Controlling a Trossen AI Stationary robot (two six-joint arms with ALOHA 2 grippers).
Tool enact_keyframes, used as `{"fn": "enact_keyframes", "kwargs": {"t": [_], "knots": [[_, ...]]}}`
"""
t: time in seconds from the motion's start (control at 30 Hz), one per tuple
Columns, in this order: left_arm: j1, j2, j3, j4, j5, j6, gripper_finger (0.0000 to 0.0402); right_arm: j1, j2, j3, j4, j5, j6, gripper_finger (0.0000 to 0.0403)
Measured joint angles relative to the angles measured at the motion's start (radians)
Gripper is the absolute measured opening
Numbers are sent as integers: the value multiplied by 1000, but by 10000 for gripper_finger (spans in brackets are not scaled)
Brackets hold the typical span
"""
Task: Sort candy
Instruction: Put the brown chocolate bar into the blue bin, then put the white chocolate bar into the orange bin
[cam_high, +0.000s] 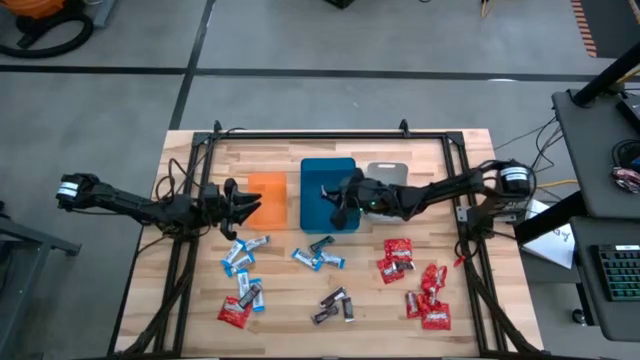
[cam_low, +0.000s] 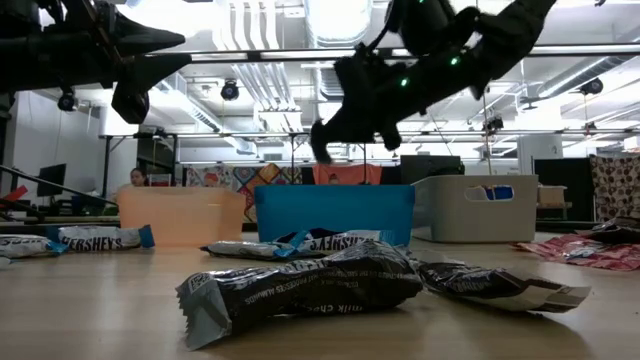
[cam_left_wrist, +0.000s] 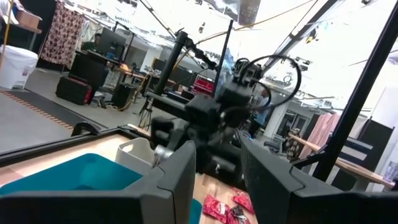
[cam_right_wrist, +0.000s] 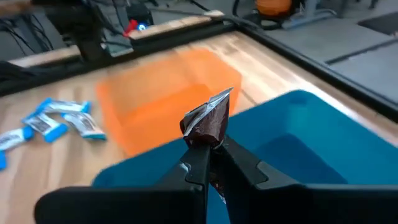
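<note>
You are looking down on a wooden table (cam_high: 330, 160) that is carrying three trays in a row near its centre: the teal tray (cam_high: 316, 172) in the middle, the orange tray (cam_high: 275, 195) at its 9 o'clock and the grey tray (cam_high: 387, 172) at its 3 o'clock.

Your right arm is reaching in from 3 o'clock, and the right gripper (cam_right_wrist: 210, 148) is hanging over the teal tray with its fingers pressed together, pinching a dark brown candy (cam_right_wrist: 208, 119) by one end; the wrapper is sticking up above the fingertips.

Your left arm is coming in from 9 o'clock, and the left gripper (cam_high: 248, 203) is sitting at the orange tray's 9 o'clock edge. Its fingers (cam_left_wrist: 177, 180) are standing partly spread with nothing between them.

The remaining candy is lying loose at the table's 6 o'clock side. Red candies (cam_high: 418, 290) are piling up toward 4 o'clock, blue-and-white candies (cam_high: 243, 265) are scattering toward 8 o'clock with a few more (cam_high: 320, 255) just below the teal tray, and dark candies (cam_high: 335, 303) are resting at 6 o'clock.
</note>
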Motion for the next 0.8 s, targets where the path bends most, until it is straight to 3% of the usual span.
{"fn": "enact_keyframes", "kwargs": {"t": [0.37,0.8], "knots": [[0,4,0,2,0,0,114,-8,105,65,-76,1,50,36],[0,23,0,3,12,-5,114,-11,90,191,-394,27,74,158]]}}
